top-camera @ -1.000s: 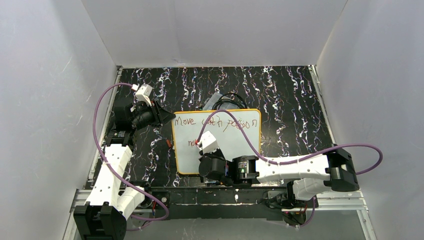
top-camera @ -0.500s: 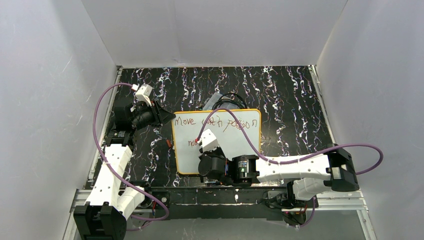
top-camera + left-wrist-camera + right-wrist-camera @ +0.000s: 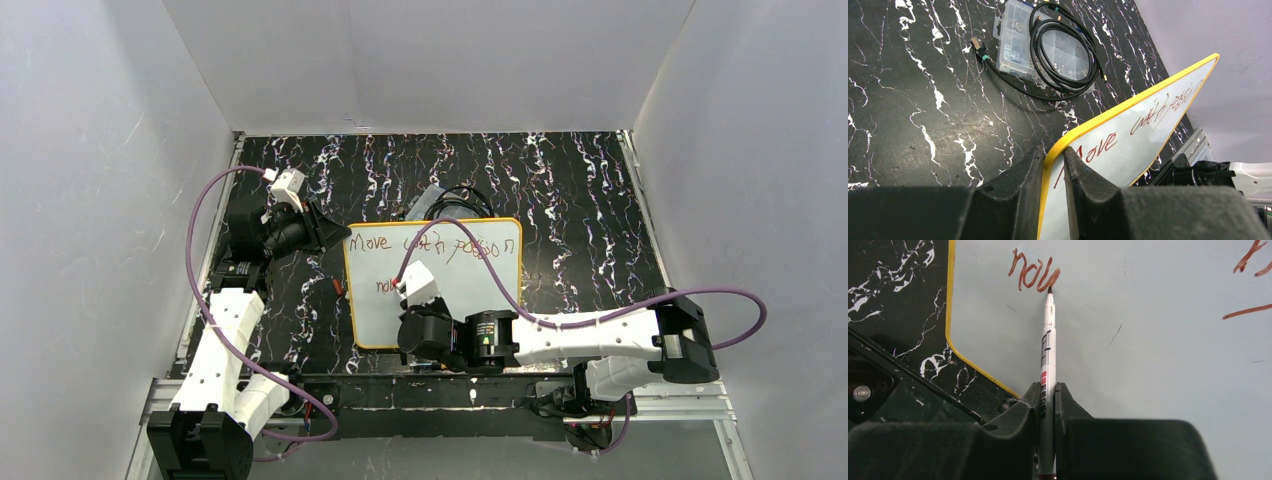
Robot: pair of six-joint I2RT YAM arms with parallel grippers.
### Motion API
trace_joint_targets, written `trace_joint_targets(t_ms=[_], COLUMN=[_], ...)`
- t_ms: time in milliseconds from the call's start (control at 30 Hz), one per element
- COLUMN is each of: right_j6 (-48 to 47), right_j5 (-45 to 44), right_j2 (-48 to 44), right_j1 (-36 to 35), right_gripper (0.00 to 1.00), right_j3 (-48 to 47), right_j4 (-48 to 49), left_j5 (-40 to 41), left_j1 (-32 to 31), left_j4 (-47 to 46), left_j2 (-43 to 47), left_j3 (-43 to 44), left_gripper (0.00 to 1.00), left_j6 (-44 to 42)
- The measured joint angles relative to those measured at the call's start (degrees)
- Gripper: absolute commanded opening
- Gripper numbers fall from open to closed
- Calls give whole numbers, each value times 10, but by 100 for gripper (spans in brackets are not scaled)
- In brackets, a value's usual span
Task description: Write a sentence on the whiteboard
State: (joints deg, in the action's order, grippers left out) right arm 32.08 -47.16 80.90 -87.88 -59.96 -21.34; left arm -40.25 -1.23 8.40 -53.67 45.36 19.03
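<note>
The whiteboard [image 3: 470,300], white with a yellow rim, lies tilted in the middle of the dark marbled table. Its sentence [image 3: 430,243] runs in reddish-brown script along the top, and a short word "now" [image 3: 1033,276] sits below it at the left. My left gripper [image 3: 1053,155] is shut on the board's yellow top-left corner [image 3: 1068,140], one finger on each face. My right gripper [image 3: 1048,387] is shut on a white marker [image 3: 1047,350]. The marker's tip touches the board at the end of "now". From above, the right gripper [image 3: 408,300] hovers over the board's lower left part.
A clear plastic parts box [image 3: 1018,40] with a coiled black cable [image 3: 1065,55] on it lies just behind the board. A small dark red item [image 3: 337,285] rests on the table left of the board. White walls close in three sides.
The right gripper with the marker has shifted only a hair to the right. The left gripper and the board have stayed put.
</note>
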Motion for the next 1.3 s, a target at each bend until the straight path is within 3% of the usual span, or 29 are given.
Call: trace_joint_targets(t_ms=[600,1300], right_j6=[22,-37], right_j5=[-3,-23], right_j2=[-3,-25], right_j1=[-8,5], right_gripper=[1,1], right_j3=[8,7], right_j4=[-25,5], left_j5=[0,-1], left_j1=[0,0], left_j4=[0,0], left_j2=[0,0], left_j3=[0,0], left_gripper=[19,19], left_j6=[0,0])
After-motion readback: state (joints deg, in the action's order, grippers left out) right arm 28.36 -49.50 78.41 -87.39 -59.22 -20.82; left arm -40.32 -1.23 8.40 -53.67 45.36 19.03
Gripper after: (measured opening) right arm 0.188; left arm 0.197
